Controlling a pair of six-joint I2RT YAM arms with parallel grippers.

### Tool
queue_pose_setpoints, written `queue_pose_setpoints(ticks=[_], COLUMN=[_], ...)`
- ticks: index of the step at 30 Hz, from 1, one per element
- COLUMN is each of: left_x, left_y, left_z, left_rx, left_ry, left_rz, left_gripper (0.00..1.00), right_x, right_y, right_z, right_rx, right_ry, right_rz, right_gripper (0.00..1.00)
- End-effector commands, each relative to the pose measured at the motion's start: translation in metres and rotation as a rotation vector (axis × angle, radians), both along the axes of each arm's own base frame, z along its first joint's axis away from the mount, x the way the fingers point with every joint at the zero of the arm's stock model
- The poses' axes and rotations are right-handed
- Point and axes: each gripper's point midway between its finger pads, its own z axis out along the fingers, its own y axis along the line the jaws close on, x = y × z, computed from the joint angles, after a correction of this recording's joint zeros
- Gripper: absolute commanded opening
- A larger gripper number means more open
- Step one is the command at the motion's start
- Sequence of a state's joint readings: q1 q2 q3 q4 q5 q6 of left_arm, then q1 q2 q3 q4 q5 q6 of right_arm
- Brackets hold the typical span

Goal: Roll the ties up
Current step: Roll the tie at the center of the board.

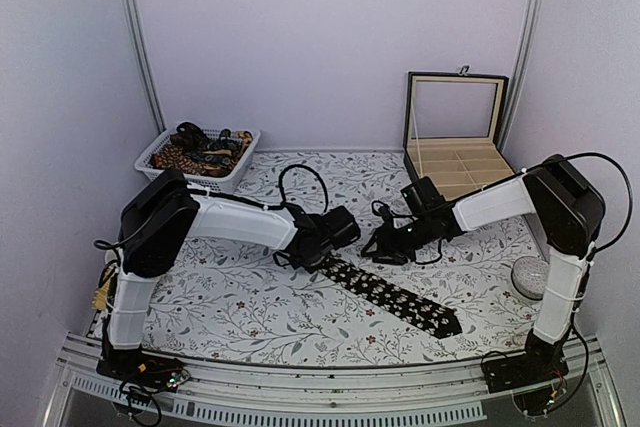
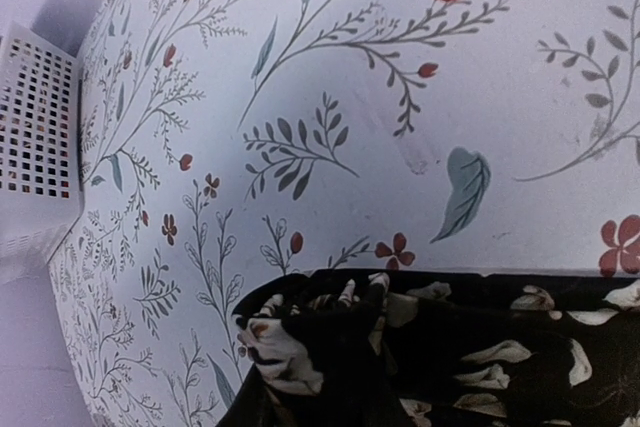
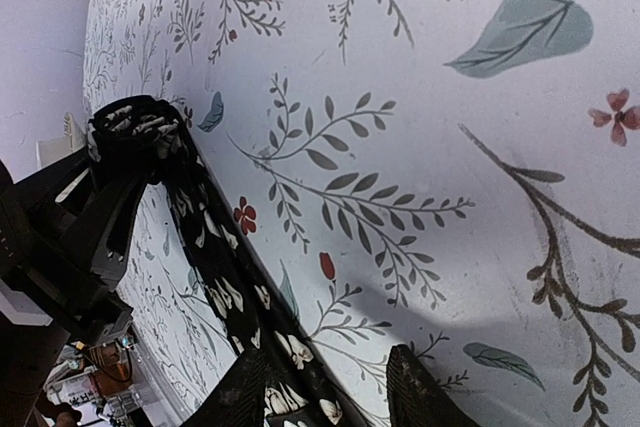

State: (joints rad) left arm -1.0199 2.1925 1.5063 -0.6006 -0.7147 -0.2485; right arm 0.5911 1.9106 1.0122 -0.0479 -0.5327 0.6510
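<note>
A black tie with pale flower specks lies diagonally on the floral tablecloth, its wide end towards the front right. My left gripper is shut on the tie's narrow end, which is bunched into a small roll that hides the fingers in the left wrist view. The right wrist view shows that roll held in the left gripper's black fingers. My right gripper is open and empty, low over the cloth just right of the roll. Its left finger is at the tie.
A white mesh basket with several more ties stands at the back left; its wall shows in the left wrist view. An open compartment box stands at the back right. A round clear lid lies by the right arm.
</note>
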Motion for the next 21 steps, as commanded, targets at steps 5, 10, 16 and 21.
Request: queue_pose_setpoints(ticks=[5, 10, 16, 21], left_x=[-0.05, -0.054, -0.053, -0.055], left_y=[-0.006, -0.01, -0.013, -0.02], left_z=[-0.053, -0.055, -0.051, -0.045], left_rx=[0.034, 0.042, 0.05, 0.038], left_ry=[0.238, 0.246, 0.223, 0.217], left_rz=[-0.064, -0.076, -0.082, -0.096], left_gripper=[0.19, 0.24, 0.25, 0.35], right_x=[-0.005, -0.018, -0.04, -0.053], right_y=[-0.016, -0.008, 0.008, 0.018], right_z=[0.008, 0.018, 0.027, 0.021], right_rx=[-0.038, 0.04, 0.118, 0.134], right_ry=[0.013, 0.042, 0.088, 0.123], right_rz=[-0.035, 0.0, 0.058, 0.085], right_gripper=[0.41, 0.39, 0.28, 0.26])
